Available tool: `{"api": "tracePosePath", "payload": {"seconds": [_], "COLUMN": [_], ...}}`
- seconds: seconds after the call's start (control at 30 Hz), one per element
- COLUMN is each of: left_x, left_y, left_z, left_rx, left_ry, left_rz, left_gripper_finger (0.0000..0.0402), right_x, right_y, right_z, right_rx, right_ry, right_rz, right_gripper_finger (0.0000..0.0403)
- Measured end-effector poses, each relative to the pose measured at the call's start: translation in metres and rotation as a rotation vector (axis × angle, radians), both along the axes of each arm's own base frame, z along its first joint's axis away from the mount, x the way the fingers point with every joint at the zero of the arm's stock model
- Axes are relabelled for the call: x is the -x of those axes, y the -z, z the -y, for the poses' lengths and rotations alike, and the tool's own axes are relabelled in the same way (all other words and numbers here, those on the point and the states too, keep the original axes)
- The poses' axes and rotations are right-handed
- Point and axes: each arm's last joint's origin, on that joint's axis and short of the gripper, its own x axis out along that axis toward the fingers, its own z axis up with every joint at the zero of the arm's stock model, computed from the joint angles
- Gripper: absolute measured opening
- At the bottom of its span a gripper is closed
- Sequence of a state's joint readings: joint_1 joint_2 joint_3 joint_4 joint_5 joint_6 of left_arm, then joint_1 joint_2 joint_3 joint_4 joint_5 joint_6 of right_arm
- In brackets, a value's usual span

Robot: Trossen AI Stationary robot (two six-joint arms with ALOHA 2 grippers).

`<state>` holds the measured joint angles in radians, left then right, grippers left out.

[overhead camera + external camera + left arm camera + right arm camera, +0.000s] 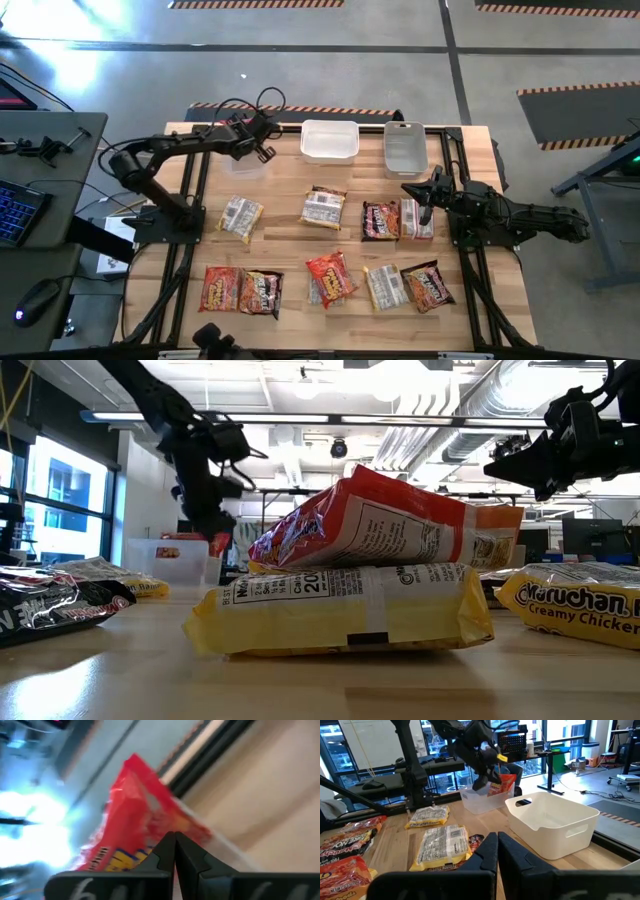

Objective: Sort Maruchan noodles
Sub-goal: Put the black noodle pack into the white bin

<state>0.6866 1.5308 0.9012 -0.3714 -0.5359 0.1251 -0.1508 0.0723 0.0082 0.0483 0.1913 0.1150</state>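
Ramen packets lie flat on the wooden table: yellow ones, a dark one, and a near row with a red packet lying on a yellow one. My left gripper is at the far left, over a clear tub, shut on a red-orange packet. My right gripper hovers shut and empty above the packets at the right; it also shows in its own wrist view. My left gripper pinches the red-orange packet between its two fingers at one crinkled end. The fingers come from above, slanting down. The packet hangs below them, lifted off the table over the clear tub's open top; whether it touches the tub I cannot tell.
Two more tubs stand along the far edge: one in the middle and a white one to the right. Bare wood lies between the two packet rows. A desk with a keyboard and mouse stands beyond the table's left edge.
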Motion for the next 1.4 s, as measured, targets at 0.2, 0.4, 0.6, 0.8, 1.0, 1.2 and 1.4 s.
{"api": "tracePosePath", "payload": {"seconds": [0.2, 0.4, 0.6, 0.8, 1.0, 1.2, 1.4], "left_x": [0.022, 0.060, 0.086, 0.081, 0.072, 0.065, 0.061], "left_y": [-0.019, -0.040, -0.028, -0.016, -0.011, -0.009, -0.017], "left_z": [0.024, 0.045, 0.037, 0.027, 0.015, 0.008, 0.009], "left_rx": [0.225, 0.110, 0.209, 0.189, 0.187, 0.155, 0.118], "left_ry": [0.094, -0.226, -0.447, -0.479, -0.440, -0.398, -0.337], "left_rz": [0.109, -0.014, -0.002, 0.011, 0.091, 0.130, 0.167], "left_gripper_finger": [0.0000, 0.0000, 0.0000, 0.0000, 0.0000, 0.0000, 0.0000], "right_x": [0.000, 0.000, 0.000, 0.000, 0.000, 0.000, 0.000], "right_y": [0.000, 0.000, 0.000, 0.000, 0.000, 0.000, 0.000], "right_z": [0.000, 0.000, 0.000, 0.000, 0.000, 0.000, 0.000], "right_rx": [0.000, 0.000, 0.000, 0.000, 0.000, 0.000, 0.000], "right_ry": [0.000, 0.000, 0.000, 0.000, 0.000, 0.000, 0.000], "right_rz": [0.000, -0.001, 0.000, -0.001, 0.000, -0.001, -0.001], "right_gripper_finger": [0.0000, 0.0000, 0.0000, 0.0000, 0.0000, 0.0000, 0.0000]}}
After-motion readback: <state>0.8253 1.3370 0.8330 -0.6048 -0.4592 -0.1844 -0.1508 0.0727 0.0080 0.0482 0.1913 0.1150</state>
